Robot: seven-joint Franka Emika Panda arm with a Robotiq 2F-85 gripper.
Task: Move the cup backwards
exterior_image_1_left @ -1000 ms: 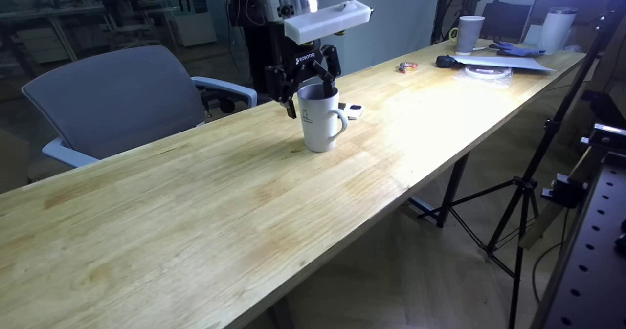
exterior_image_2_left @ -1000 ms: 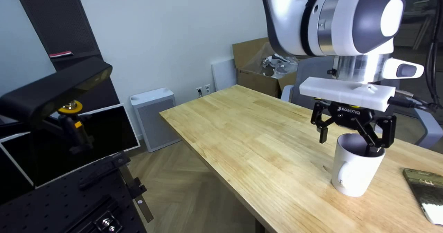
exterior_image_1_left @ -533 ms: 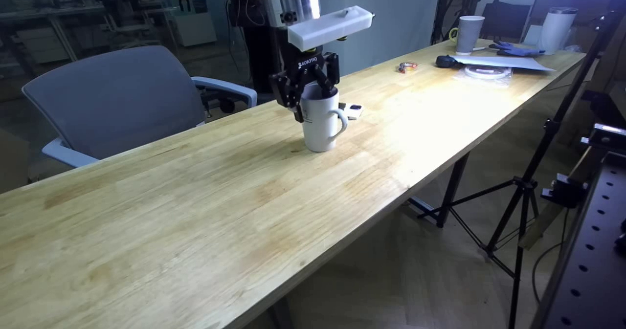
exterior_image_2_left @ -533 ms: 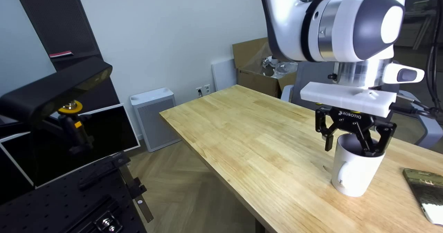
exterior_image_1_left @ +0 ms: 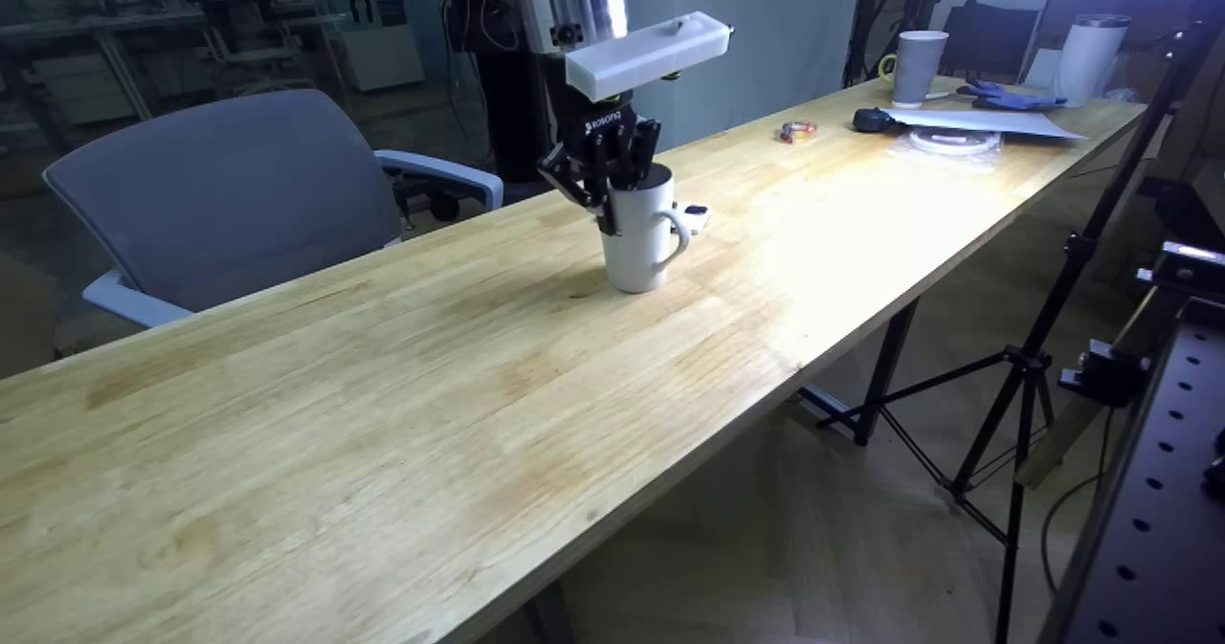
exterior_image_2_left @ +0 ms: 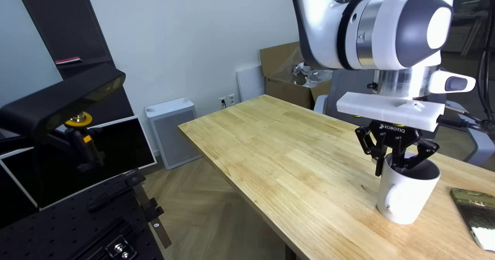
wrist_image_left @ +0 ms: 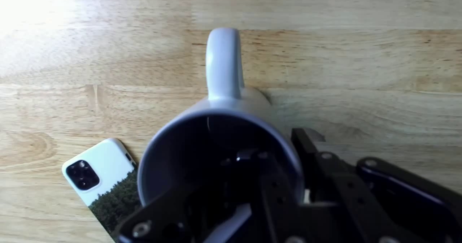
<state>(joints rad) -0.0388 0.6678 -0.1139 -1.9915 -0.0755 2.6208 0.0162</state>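
The pale grey-white cup (exterior_image_1_left: pixel 639 254) stands on the wooden table in both exterior views; its handle (wrist_image_left: pixel 224 66) points to the top of the wrist view. My gripper (exterior_image_2_left: pixel 388 170) comes down over the rim, one finger inside the cup (exterior_image_2_left: pixel 408 196) and the other outside. In the wrist view the outer finger (wrist_image_left: pixel 304 142) lies right along the cup's wall, while a narrow dark gap appears between wall and inner finger. The jaws stand close together astride the wall. The inner fingertip is lost in the dark interior, so a firm pinch cannot be confirmed.
A phone (wrist_image_left: pixel 103 170) with a patterned case lies close beside the cup. Farther along the table (exterior_image_1_left: pixel 431 414) are another mug (exterior_image_1_left: pixel 919 70), a tumbler (exterior_image_1_left: pixel 1091 60) and papers. An office chair (exterior_image_1_left: pixel 239 194) stands along one long side, a tripod (exterior_image_1_left: pixel 1029 357) off the opposite one.
The gripper has dropped slightly and its fingers have drawn together from wide apart to either side of the cup's wall. The cup has slid a little toward the phone.
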